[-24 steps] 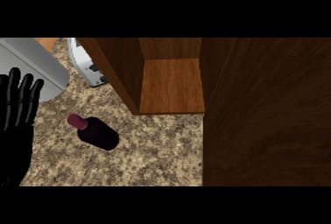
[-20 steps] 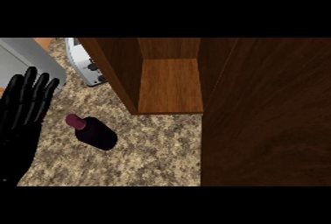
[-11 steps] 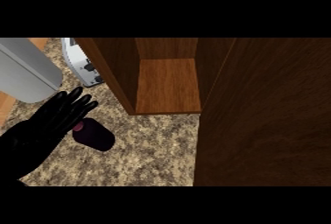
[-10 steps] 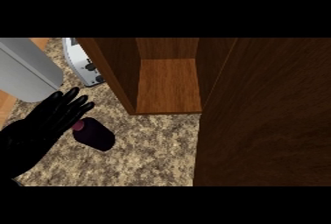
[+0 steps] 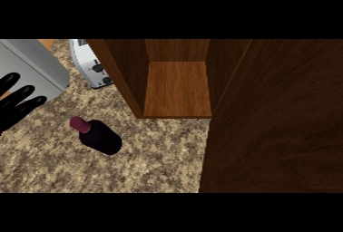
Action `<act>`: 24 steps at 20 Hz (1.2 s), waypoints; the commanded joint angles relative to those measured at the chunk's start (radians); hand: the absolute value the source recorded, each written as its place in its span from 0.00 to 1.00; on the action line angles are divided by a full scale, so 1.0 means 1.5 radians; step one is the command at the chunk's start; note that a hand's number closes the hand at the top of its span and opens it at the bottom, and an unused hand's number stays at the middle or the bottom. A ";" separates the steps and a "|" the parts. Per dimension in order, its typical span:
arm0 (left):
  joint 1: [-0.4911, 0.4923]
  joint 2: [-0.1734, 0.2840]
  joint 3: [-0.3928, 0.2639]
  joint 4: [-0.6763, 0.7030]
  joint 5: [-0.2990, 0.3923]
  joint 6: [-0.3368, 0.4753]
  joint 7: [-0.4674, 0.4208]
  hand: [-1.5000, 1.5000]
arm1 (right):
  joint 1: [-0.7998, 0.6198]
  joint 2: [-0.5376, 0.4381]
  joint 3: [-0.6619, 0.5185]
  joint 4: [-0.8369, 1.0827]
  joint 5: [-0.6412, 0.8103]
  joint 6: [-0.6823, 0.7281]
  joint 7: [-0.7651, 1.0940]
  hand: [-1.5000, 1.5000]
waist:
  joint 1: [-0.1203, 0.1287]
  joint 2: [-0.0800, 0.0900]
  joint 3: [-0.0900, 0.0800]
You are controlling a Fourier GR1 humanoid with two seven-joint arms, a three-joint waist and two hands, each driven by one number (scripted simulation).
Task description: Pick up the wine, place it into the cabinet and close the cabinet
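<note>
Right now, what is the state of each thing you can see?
Wine bottle: on the counter, not held.
Cabinet: open, its shelf bare.
Cabinet door: swung open.
Left hand: open, apart from the bottle.
Toaster: beside the cabinet.

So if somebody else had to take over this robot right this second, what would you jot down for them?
Left hand: open, fingers straight, at the view's left edge, holding nothing and apart from the bottle.
Right hand: not in view.
Wine bottle: on the speckled counter, down-left of the cabinet, untouched.
Cabinet: open, its wooden shelf bare; the dark door stands open on the right.
Done: nothing yet.
Left: grasp the wine, set it on the shelf, swing the door shut.
</note>
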 commanded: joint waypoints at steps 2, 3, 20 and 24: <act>-0.026 0.078 0.054 -0.009 0.119 0.042 0.078 0.00 | -0.031 0.018 0.061 -0.025 0.079 -0.037 0.046 0.00 | 0.004 0.000 0.000; -0.024 0.030 0.018 -0.006 0.058 0.032 0.059 0.00 | -0.017 0.005 0.082 -0.111 0.073 -0.042 0.113 0.00 | 0.000 0.000 0.000; -0.035 -0.036 0.005 0.049 -0.066 0.019 0.069 0.00 | -0.046 -0.036 0.150 -0.117 0.135 -0.127 0.138 0.00 | -0.012 0.000 0.000; -0.040 -0.044 0.023 0.097 -0.083 -0.035 0.051 0.00 | -0.113 -0.043 0.113 -0.123 0.120 -0.148 0.198 0.00 | -0.004 0.000 -0.001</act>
